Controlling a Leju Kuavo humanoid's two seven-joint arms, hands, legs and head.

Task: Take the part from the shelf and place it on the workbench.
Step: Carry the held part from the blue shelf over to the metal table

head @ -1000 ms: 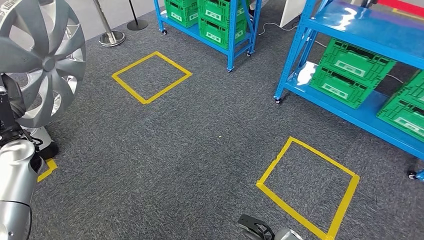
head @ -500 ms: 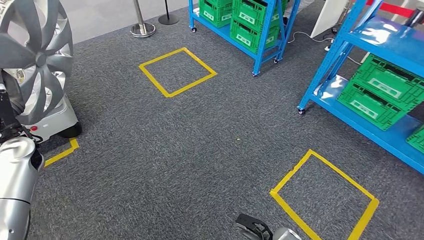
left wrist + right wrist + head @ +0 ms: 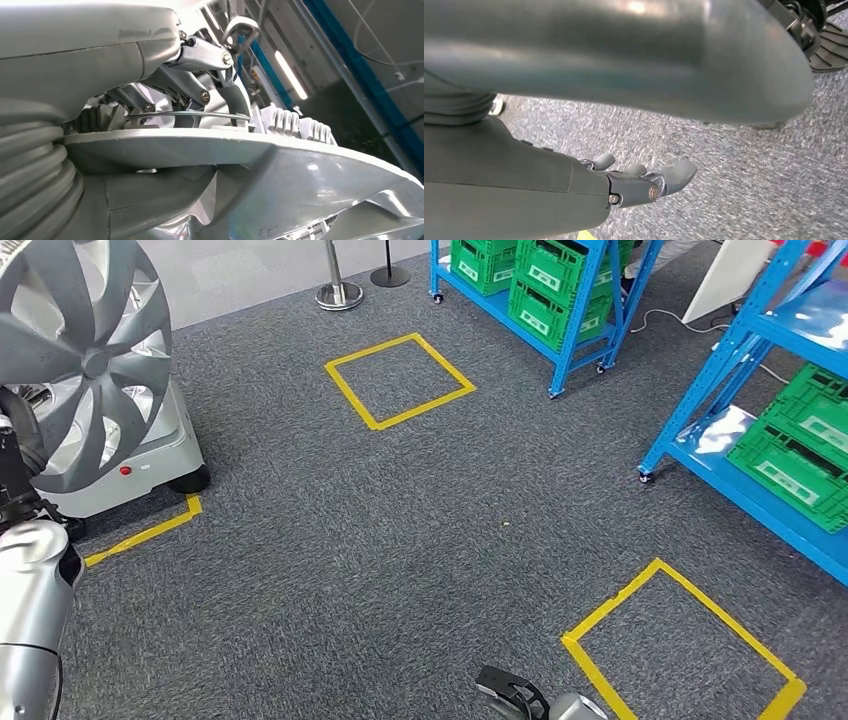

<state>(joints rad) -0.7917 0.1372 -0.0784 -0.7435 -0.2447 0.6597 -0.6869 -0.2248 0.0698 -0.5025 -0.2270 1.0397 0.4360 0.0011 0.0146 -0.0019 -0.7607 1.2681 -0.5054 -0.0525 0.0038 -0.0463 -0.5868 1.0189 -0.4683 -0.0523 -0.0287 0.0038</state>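
Standing on a wide grey carpet [image 3: 380, 530], out in the middle of it. Over at the far and right edges of the carpet, tall blue shelves [image 3: 735, 360], with green crates [image 3: 790, 455] packed on the low boards. Up high at the left side, well off the carpet, the task's thing: a big silver wheel cover [image 3: 85, 360], round, with curved spokes, held upright in front of the left arm. Just behind it, at the left edge of the carpet, a grey cart [image 3: 150, 460] on dark wheels, with a small red dot on its side. Stuck flat on the carpet, yellow tape squares [image 3: 400, 380], one far off in the middle and one near the right corner. At the far edge, a shiny post foot [image 3: 340, 295]. Close up at the left wrist, the left hand [image 3: 200, 75] clamped on the rim of the wheel cover, fingers on one face and the thumb on the other. Hanging low near the carpet, the right hand [image 3: 644, 182], fingers a little apart and nothing in them. Looks like the middle step: already off the shelf and being carried, not yet set down. Next, probably, heading for the workbench with a tight hold, keeping the wide cover away from the cart and the shelf legs, then laying it down gently and letting go.
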